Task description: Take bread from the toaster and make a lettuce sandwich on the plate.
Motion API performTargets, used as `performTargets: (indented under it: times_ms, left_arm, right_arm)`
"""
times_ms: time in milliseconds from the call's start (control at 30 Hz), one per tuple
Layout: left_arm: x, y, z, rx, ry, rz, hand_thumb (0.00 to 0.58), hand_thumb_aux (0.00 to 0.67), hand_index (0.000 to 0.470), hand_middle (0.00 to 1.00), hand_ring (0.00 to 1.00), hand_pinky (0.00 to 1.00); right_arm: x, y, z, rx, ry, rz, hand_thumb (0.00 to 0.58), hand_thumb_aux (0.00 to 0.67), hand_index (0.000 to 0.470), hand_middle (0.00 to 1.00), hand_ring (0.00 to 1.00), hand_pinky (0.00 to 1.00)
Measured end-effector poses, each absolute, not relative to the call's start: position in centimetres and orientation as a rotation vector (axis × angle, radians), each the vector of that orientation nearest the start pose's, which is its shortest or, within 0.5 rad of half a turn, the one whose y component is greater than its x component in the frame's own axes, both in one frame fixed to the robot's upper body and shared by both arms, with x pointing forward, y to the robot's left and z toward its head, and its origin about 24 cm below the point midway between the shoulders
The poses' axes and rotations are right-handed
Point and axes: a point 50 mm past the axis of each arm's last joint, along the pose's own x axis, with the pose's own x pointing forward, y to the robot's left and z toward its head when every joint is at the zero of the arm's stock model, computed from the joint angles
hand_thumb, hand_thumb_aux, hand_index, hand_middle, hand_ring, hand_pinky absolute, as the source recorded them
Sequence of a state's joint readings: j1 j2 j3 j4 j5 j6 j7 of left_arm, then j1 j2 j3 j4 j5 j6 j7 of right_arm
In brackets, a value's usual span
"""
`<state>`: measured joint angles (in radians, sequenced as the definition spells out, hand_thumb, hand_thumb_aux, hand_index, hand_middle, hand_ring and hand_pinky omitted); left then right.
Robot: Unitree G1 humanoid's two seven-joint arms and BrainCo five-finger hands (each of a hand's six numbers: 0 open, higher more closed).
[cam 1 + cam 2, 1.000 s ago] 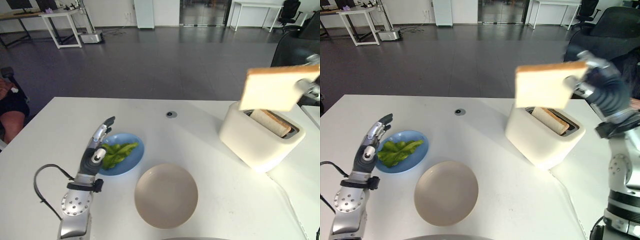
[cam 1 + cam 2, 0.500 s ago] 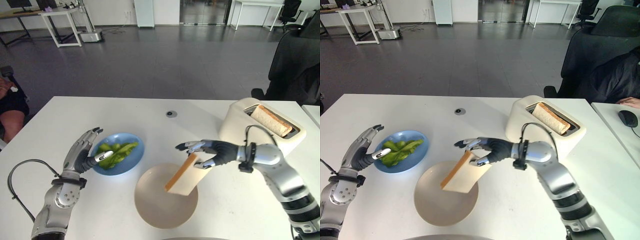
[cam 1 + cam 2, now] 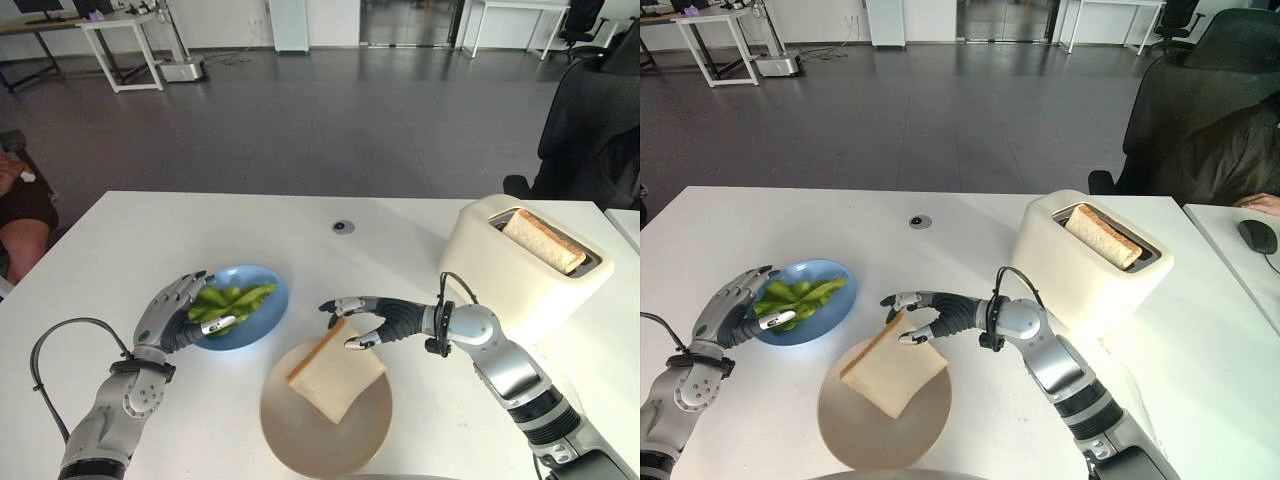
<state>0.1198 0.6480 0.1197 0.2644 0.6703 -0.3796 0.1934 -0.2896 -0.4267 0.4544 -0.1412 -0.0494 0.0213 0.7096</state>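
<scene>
Where I am in the task: first slice [image 3: 337, 380] resting on the plate [image 3: 300, 440], lettuce not yet on.
Right hand [image 3: 360, 320]: fingers pinch the first slice's raised corner; the plate lies just under its fingertips.
Left hand [image 3: 180, 315]: loosely spread, lettuce [image 3: 235, 300] just beyond its fingertips.
Next, I judge: let go, carry lettuce over, then fetch from the toaster [image 3: 500, 270].
</scene>
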Motion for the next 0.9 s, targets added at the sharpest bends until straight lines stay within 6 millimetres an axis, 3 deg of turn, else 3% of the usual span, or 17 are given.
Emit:
performTargets:
  times_ms: [33,67,100,267,400,433,467,900]
  left_arm:
    - [21.7,29.9,4.3,1.306,-0.024,-0.014,0.251,0.166,0.116,0.0,0.0,0.0]
    - [21.7,30.0,4.1,1.327,-0.009,-0.025,0.405,0.302,0.212,0.0,0.0,0.0]
    - [21.7,30.1,4.1,1.347,-0.004,-0.028,0.438,0.339,0.238,0.0,0.0,0.0]
    - [21.7,30.4,3.7,1.434,0.045,-0.053,0.466,0.373,0.262,0.0,0.0,0.0]
    - [21.7,30.9,3.5,1.464,0.077,-0.058,0.526,0.465,0.326,0.0,0.0,0.0]
    - [21.7,30.8,3.4,1.465,0.082,-0.06,0.559,0.544,0.382,0.0,0.0,0.0]
    - [21.8,30.8,3.4,1.467,0.081,-0.064,0.58,0.67,0.47,0.0,0.0,0.0]
    - [22.2,30.6,3.5,1.481,0.069,-0.082,0.58,0.67,0.47,0.0,0.0,0.0]
  right_arm:
    - [25.2,-7.6,9.6,-0.62,-0.148,1.16,0.0,0.0,0.0,0.0,0.0,0.0]
    - [25.2,-7.6,9.6,-0.626,-0.159,1.154,0.0,0.0,0.0,0.0,0.0,0.0]
    - [25.2,-7.6,9.7,-0.633,-0.164,1.149,0.0,0.0,0.0,0.0,0.0,0.0]
    - [25.3,-7.8,10.0,-0.638,-0.193,1.137,0.0,0.0,0.0,0.0,0.0,0.0]
    - [25.1,-7.9,10.0,-0.635,-0.203,1.136,0.0,0.0,0.0,0.0,0.0,0.0]
    - [25.1,-8.0,10.0,-0.636,-0.208,1.134,0.0,0.0,0.0,0.0,0.0,0.0]
    - [25.1,-8.1,10.3,-0.64,-0.219,1.126,0.0,0.0,0.0,0.0,0.0,0.0]
    - [25.3,-9.1,10.9,-0.631,-0.25,1.063,0.0,0.0,0.0,0.0,0.0,0.0]
